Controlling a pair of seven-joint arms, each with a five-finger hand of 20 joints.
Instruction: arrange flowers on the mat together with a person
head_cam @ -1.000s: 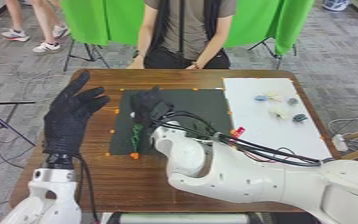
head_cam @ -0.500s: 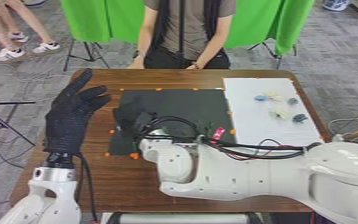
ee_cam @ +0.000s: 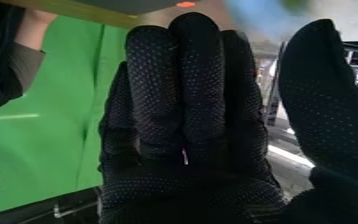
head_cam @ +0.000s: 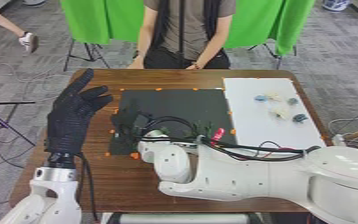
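Fingers [ee_cam: 200,85] straight, close together — right hand [head_cam: 131,121] over black mat [head_cam: 180,102]

Green cloth [head_cam: 98,22], gray carpet [head_cam: 335,55]

Head camera, forward and down

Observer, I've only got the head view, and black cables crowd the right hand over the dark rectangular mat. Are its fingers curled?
Observer: No. In the right wrist view, the right hand in its black fabric glove has its fingers straight, side by side.
Operator: Good. Is it pinching anything with the thumb?
Observer: Yes. The thumb stands apart from the fingers, with a pale blue flower held in the gap.
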